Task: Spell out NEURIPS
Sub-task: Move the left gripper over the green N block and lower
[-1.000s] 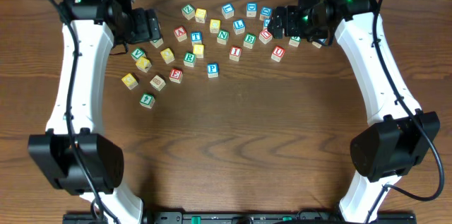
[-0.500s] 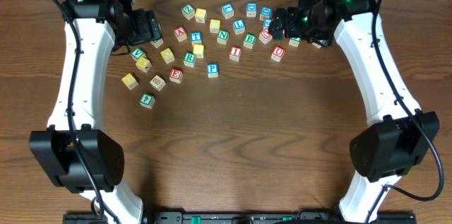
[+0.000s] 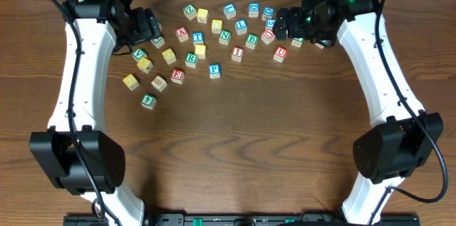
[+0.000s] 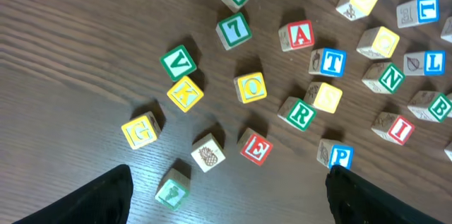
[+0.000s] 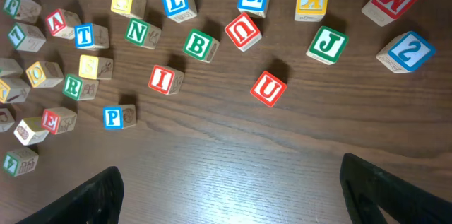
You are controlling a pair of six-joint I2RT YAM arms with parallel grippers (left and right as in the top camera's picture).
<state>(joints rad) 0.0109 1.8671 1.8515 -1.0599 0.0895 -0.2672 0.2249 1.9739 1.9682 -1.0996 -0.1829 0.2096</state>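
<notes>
Change: set against a second ago, you find every cube where it lay. Both arms have crept only a shade.
Meaning: nothing is lifted or lined up, so count the spelling as not begun. Both arms are likely still choosing a first cube.
Left tool (image 4: pixel 226 189): fingers wide apart with nothing between them, hanging over the left of the scatter.
Right tool (image 5: pixel 226 174): fingers wide apart and empty, hanging over the right of the scatter.
Worktop (image 3: pixel 235 147): dark wood grain, carrying the whole scatter at its far side.
N (image 3: pixel 225 36): green letter, far middle of the scatter.
E (image 3: pixel 177 76): red letter, near left, close to the left tool.
U (image 3: pixel 281 53): red letter, right side, standing apart from its neighbours. A second U (image 5: pixel 244 31) sits farther back, so you have a choice.
R (image 3: pixel 191 59): green letter, left of middle.
I (image 3: pixel 237 53): red letter, middle.
P (image 3: pixel 214 70): blue letter, at the near edge of the scatter.
Yellow cube (image 3: pixel 200 50): pale top with no readable letter, just beside R. You can judge it the stand-in for S.
Look: small wooden cubes with pale sides and framed letters on top, lying loose at mixed angles.
</notes>
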